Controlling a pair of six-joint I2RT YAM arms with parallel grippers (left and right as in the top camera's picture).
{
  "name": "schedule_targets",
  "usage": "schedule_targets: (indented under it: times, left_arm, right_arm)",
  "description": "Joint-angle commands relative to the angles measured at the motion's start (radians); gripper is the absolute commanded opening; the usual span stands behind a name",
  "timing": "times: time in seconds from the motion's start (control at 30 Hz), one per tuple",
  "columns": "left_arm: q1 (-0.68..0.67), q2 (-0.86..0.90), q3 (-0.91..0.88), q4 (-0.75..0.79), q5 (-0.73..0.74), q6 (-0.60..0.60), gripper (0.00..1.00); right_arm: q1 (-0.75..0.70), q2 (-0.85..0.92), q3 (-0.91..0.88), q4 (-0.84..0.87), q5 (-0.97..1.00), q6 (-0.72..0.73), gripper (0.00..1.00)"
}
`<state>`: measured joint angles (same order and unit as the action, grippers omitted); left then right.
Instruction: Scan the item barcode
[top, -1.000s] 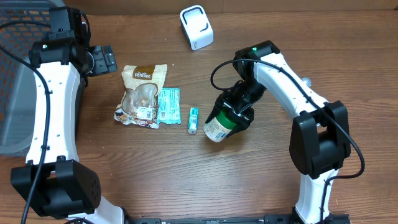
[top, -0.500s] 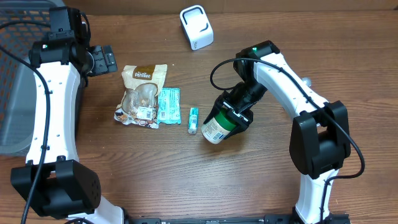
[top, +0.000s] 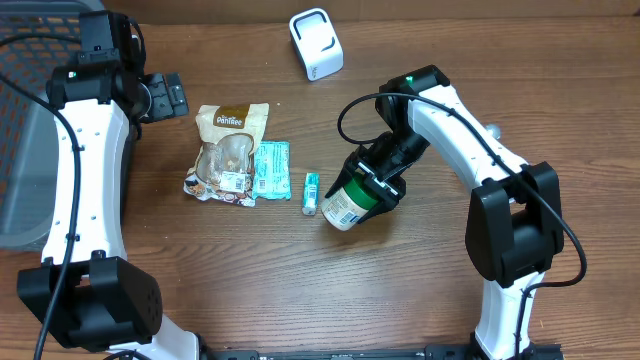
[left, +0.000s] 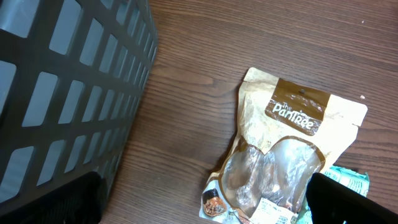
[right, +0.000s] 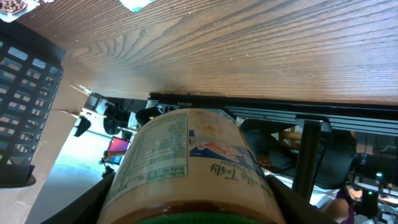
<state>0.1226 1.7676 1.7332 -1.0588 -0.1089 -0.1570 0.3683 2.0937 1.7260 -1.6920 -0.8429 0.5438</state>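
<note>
Overhead, the right gripper is clamped around the body of a jar with a green lid and a white label, holding it tilted near the middle of the table, label end pointing down toward the near edge. The white scanner stands well apart at the far edge. The left gripper hangs with its jaws spread wide and nothing between them, just beside the basket and the snack pouch. From the right wrist camera the jar shows a nutrition panel and a logo, but no barcode that I can make out, so the code probably sits on another part of the label. The step in hand looks like presenting the jar to the scanner, and doing it well means carrying it across and up the table, then turning the wrist until the code faces the scanner's window squarely — with the fingers off the printed bars. Keep the grip firm, since a round jar can roll in the jaws, and lift clear of the small tube and the teal packet just beside the path.
</note>
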Motion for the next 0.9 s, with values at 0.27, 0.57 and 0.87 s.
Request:
schedule_targets:
  times: [0.27, 0.57, 0.87]
  left_arm:
    - [0.008, -0.002, 0.015, 0.000, -0.013, 0.004, 1.00]
    - [0.008, -0.002, 0.015, 0.000, -0.013, 0.004, 1.00]
    - [0.008, -0.002, 0.015, 0.000, -0.013, 0.004, 1.00]
  right_arm:
    - [0.003, -0.006, 0.025, -0.003, -0.050, 0.002, 0.31]
    - [0.003, -0.006, 0.025, -0.003, -0.050, 0.006, 0.31]
    - [0.003, -0.006, 0.025, -0.003, -0.050, 0.005, 0.31]
